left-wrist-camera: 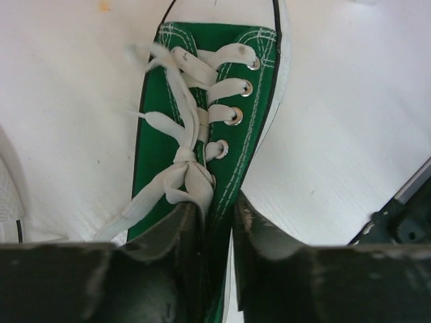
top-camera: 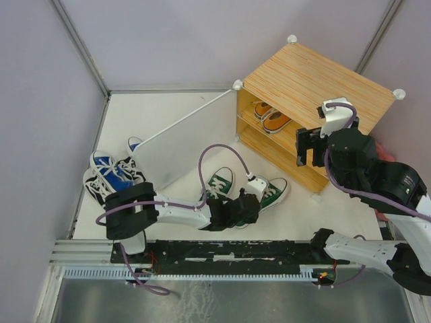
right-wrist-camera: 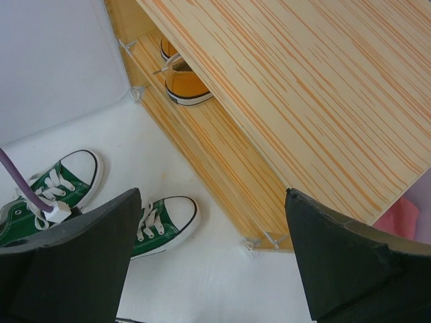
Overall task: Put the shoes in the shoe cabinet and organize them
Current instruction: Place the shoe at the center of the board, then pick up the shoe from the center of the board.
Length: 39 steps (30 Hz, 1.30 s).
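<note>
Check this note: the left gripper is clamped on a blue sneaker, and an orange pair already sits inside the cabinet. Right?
Not quite. The sneaker in the left gripper is green, not blue; the left wrist view shows it. The orange pair does sit inside the cabinet.

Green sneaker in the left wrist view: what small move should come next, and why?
Probably open the left gripper further to let go of the green sneaker. The left gripper looks pinched on it beside the laces, and the shoe cabinet stands open, with orange shoes already on its shelf.
</note>
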Each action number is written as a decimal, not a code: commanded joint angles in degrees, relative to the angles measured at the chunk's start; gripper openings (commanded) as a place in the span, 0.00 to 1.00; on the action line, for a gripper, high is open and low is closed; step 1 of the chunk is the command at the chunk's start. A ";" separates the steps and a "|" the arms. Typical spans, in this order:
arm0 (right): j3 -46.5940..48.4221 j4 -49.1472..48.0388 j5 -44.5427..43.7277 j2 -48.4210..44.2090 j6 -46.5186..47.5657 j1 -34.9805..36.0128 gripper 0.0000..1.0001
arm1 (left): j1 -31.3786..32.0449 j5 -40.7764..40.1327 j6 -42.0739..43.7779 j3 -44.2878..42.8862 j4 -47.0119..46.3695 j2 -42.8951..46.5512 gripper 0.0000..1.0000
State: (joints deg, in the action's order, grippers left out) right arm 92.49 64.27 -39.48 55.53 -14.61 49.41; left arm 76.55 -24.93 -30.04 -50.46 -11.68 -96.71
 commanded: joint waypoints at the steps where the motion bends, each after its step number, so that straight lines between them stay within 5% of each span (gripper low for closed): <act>1: -1.03 -0.69 -0.48 -1.80 -0.15 0.16 0.96 | 0.47 -2.02 -0.23 -4.29 -7.62 -0.59 0.35; 6: -1.95 -1.27 -0.10 -2.68 -0.23 0.17 0.98 | 1.81 -2.38 3.31 -5.78 -4.52 2.98 0.54; 9: -2.20 -1.50 0.58 -2.75 -0.08 0.16 1.00 | 2.90 -4.20 6.28 -6.08 -1.95 6.74 0.82; 13: -2.52 -1.68 1.06 -2.06 0.10 0.16 0.99 | 3.40 -5.89 7.82 -6.03 2.74 11.65 1.00; 28: -4.47 -5.16 2.19 -1.55 0.64 0.16 0.99 | 3.60 -24.72 23.27 -6.23 19.88 41.24 1.00; 32: -3.79 -5.74 3.19 -0.87 0.76 0.16 0.99 | 3.51 -35.31 33.22 -9.23 16.25 45.06 0.99; 39: 0.11 -5.63 5.16 2.48 1.92 0.16 0.99 | 1.48 -36.58 51.92 -22.31 5.78 41.02 0.99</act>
State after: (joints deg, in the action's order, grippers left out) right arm 89.14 61.08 -35.66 56.53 -14.11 49.41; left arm 79.79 -57.98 6.68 -66.35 4.56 -53.01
